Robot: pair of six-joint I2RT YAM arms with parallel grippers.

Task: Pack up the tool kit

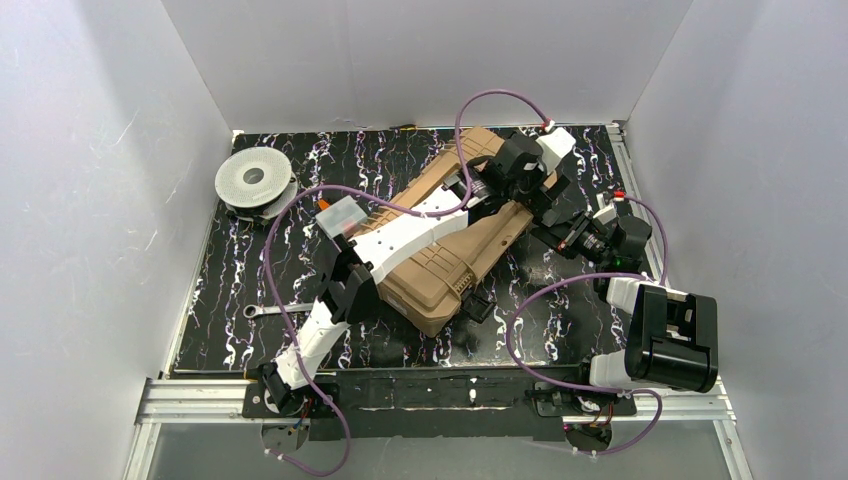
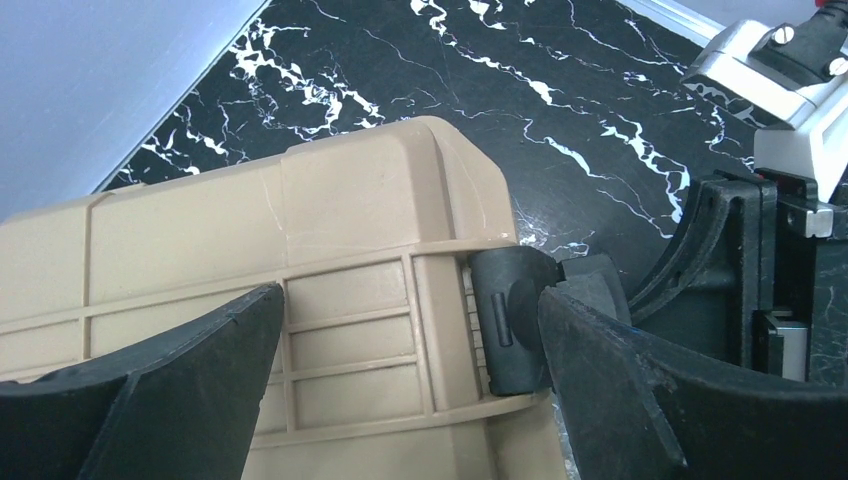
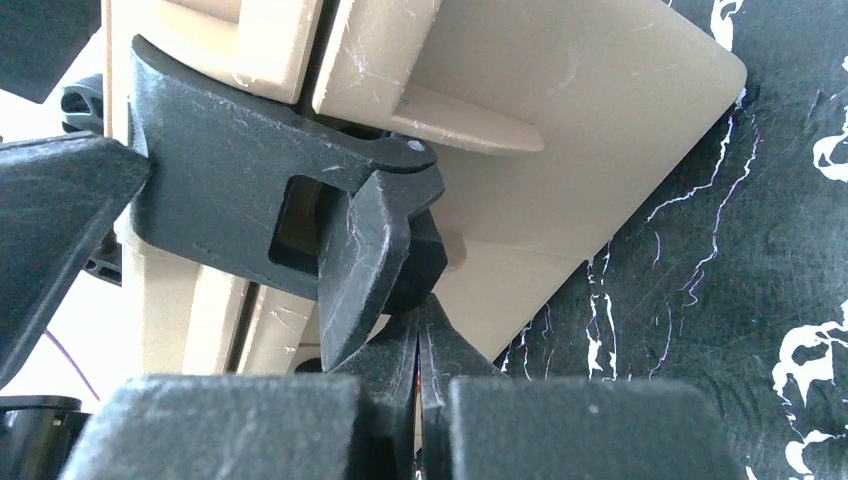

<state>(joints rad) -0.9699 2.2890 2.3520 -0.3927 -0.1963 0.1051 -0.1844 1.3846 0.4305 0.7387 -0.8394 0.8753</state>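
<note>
My right gripper (image 3: 425, 312), shut and empty, noses the latch (image 3: 330, 230) directly ahead while my left gripper (image 2: 410, 305) gapes across the toolbox (image 2: 300, 220) corner.

Matt tan plastic toolbox (image 2: 350, 230), scuffed black plastic latch (image 3: 220, 150)

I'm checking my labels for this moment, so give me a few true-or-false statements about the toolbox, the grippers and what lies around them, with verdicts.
1. The left gripper is open at one end of the toolbox. True.
2. The right gripper is wide open. False: it is shut, its tips by a black latch.
3. The grey spool sits on the toolbox lid. False: it stands on the table, at the far left corner.
4. A wrench lies on the table left of the toolbox. True.
</note>
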